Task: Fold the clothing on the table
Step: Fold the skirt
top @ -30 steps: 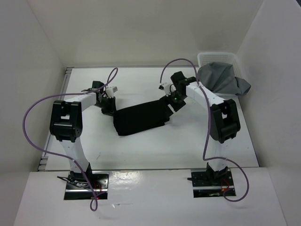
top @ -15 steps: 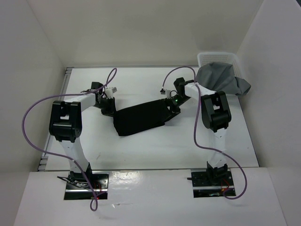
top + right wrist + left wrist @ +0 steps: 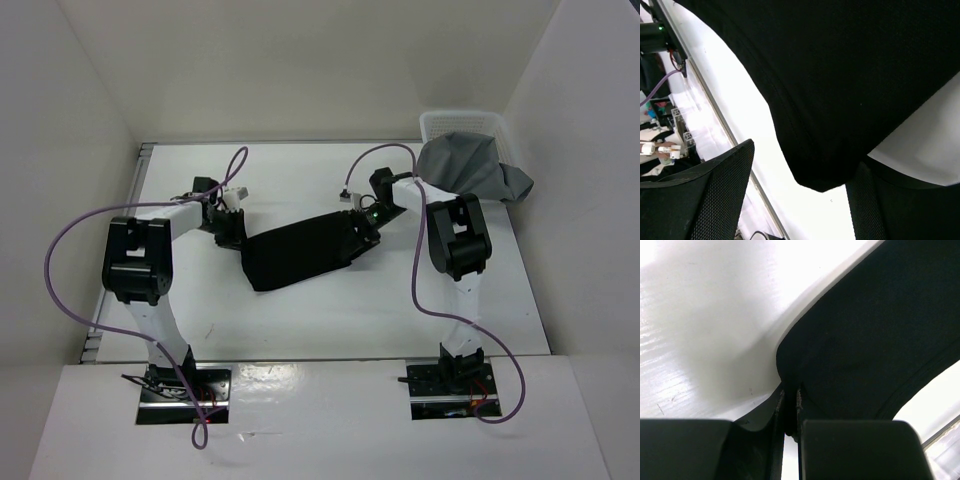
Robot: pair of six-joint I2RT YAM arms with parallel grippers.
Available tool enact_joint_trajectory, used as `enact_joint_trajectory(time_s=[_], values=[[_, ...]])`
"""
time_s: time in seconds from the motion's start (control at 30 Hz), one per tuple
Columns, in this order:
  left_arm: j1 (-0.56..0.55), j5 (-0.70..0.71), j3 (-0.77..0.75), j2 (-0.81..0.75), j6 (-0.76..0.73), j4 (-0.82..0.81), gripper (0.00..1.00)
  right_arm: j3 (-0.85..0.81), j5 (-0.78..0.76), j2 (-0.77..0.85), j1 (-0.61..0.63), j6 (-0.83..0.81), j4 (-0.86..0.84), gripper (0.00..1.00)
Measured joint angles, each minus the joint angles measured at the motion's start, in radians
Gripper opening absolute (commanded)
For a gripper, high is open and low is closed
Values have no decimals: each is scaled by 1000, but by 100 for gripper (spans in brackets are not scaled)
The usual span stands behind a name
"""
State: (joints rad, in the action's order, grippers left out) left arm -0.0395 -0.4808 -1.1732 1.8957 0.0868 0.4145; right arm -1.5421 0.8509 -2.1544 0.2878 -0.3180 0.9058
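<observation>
On the table, a little beyond its middle, the clothing lay stretched as a smooth black band between my two arms. It ran from lower left to upper right in the overhead view.

At its left end I had the left gripper down at the fabric's edge. Through the left wrist camera I could see the jaws drawn almost together. A thin fold of the black cloth was pinched in the narrow slot between them, and the rest of the garment spread away to the right over the white surface.

At the other end, the right gripper sat low against the upper right corner of the garment. The right wrist camera showed its two mesh-textured fingers standing wide apart. A rounded corner of the fabric hung in the gap between them and was not clamped, and I could not make out either pad pressing on it. From that view I judged this claw open and holding nothing.

Off to the far right, a white mesh basket stood at the back corner of the table. A grey cloth was heaped in it and spilled over its rim, well apart from the black garment.
</observation>
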Motion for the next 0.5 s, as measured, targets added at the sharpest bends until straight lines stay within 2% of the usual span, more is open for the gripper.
enact_joint_trajectory(time_s=[0.5], values=[[0, -15, 18, -8, 0, -15, 0, 53, 56, -16, 0, 17, -30, 67]])
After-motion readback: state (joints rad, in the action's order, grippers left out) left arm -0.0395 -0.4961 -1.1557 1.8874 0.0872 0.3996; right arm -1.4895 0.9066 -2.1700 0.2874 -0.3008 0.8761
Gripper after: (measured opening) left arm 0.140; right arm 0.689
